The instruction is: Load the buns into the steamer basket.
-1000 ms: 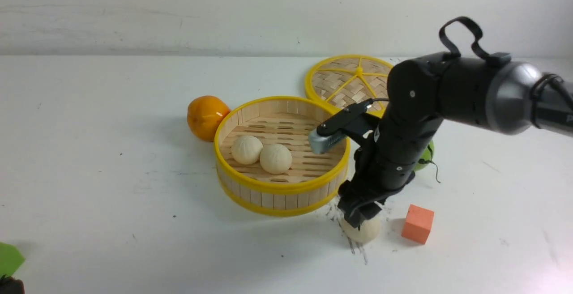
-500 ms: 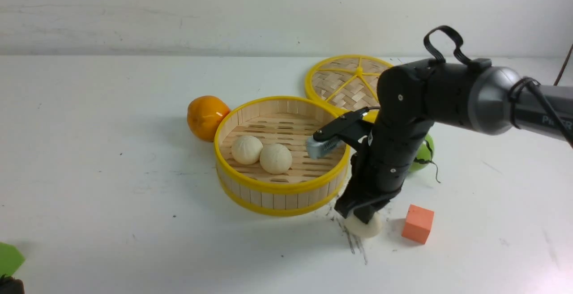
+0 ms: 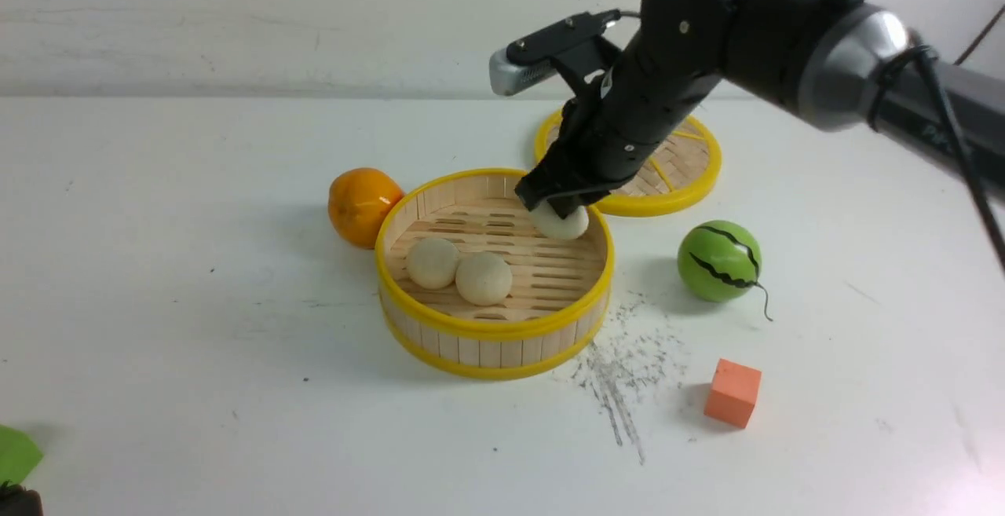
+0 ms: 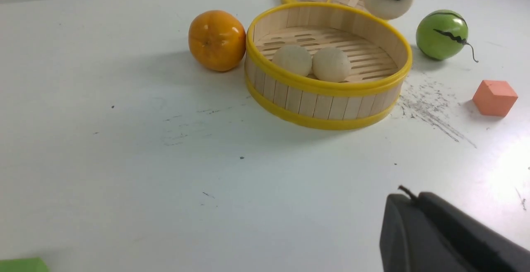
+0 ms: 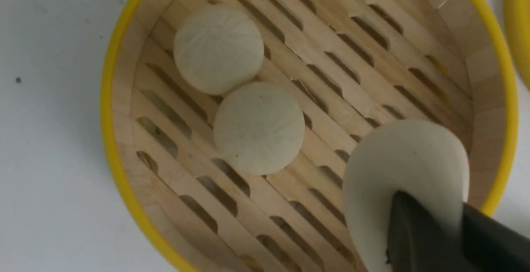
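The steamer basket point(image 3: 495, 331) stands mid-table with two buns side by side on its slatted floor, one point(image 3: 433, 262) left of the other point(image 3: 484, 278). My right gripper point(image 3: 553, 206) is shut on the third bun point(image 3: 559, 223) and holds it in the air over the basket's far right part. The right wrist view shows that bun point(image 5: 405, 160) between the fingers point(image 5: 414, 230) above the slats, near the basket rim point(image 5: 503, 139). My left gripper point(image 4: 410, 199) is held high at the near left, its jaws together and empty, far from the basket point(image 4: 327, 87).
An orange point(image 3: 363, 206) touches the basket's far left side. The woven lid point(image 3: 667, 178) lies behind the basket on the right. A green striped melon ball point(image 3: 719, 261) and an orange cube point(image 3: 732, 393) lie right of it. A green object point(image 3: 14, 453) sits at the near left corner.
My right gripper has lifted the third bun off the table beside the orange cube and carried it up and back, over the basket's far right part. The melon ball is now uncovered.
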`<action>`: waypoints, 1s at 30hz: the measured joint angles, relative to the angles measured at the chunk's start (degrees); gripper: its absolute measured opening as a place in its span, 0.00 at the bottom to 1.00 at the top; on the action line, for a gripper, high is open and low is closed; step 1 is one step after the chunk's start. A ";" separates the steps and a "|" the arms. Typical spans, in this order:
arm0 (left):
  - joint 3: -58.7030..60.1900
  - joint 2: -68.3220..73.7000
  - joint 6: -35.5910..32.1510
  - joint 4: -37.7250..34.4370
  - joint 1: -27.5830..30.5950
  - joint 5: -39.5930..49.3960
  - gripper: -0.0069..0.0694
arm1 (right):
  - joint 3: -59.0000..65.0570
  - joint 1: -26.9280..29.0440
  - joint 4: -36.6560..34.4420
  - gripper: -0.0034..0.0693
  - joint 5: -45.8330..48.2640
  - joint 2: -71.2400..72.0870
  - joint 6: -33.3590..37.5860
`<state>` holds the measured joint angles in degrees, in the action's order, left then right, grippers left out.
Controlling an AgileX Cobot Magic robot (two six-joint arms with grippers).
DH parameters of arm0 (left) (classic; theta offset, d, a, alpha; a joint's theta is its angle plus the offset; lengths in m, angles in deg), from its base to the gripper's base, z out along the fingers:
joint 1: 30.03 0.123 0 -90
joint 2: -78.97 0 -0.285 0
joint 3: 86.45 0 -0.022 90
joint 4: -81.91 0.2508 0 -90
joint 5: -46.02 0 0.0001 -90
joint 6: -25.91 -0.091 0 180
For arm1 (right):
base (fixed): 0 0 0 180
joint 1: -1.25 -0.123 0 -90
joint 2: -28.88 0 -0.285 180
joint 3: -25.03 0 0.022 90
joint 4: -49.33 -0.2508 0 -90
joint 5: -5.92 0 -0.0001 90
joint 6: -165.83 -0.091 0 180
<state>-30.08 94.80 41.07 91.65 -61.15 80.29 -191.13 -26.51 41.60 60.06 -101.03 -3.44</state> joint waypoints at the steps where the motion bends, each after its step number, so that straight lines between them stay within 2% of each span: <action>1: 0.00 0.00 0.00 0.00 0.00 0.00 0.11 | -0.19 0.00 0.00 0.12 0.00 -1.44 -0.06; 3: 0.00 0.00 0.00 0.00 0.00 0.00 0.11 | -0.19 0.00 0.00 0.15 -0.10 -3.18 -0.18; 8: 0.00 0.00 0.00 0.26 0.00 0.00 0.12 | -0.19 0.00 1.03 0.48 -0.10 -6.61 -1.61; 9: 0.00 0.00 0.00 0.32 0.00 0.00 0.12 | -0.19 0.00 1.03 0.48 -0.10 -6.61 -1.69; 11: 0.00 0.00 0.00 0.46 0.00 0.00 0.13 | -0.25 0.00 1.03 0.63 0.42 -6.18 -2.60; 16: 0.00 0.00 0.00 0.46 0.00 0.00 0.13 | -0.25 0.00 1.03 0.76 5.34 -1.99 -2.89; 20: 0.00 0.00 0.00 0.46 0.00 -0.02 0.14 | -0.30 0.00 1.09 0.76 9.70 2.70 -2.89; 21: 0.00 0.00 0.00 0.46 0.00 -0.02 0.14 | -0.45 0.00 1.09 0.72 13.63 6.36 -2.89; 23: 0.00 0.00 0.00 0.46 0.00 -0.02 0.14 | -0.56 0.00 1.09 0.69 15.11 8.19 -2.89; 28: 0.00 0.00 0.00 0.46 0.00 -0.02 0.14 | 2.01 0.00 0.40 0.44 16.81 17.69 -2.89; 29: 0.00 0.00 0.00 0.46 0.00 -0.02 0.14 | 2.97 0.00 0.26 0.41 16.82 18.55 -2.89; 30: 0.00 0.00 0.00 0.46 0.00 -0.02 0.14 | 5.62 0.00 -0.31 0.31 17.09 22.17 -2.84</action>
<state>-30.08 94.80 41.07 92.10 -61.15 80.27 -185.50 -26.51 41.28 77.15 -78.86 -6.28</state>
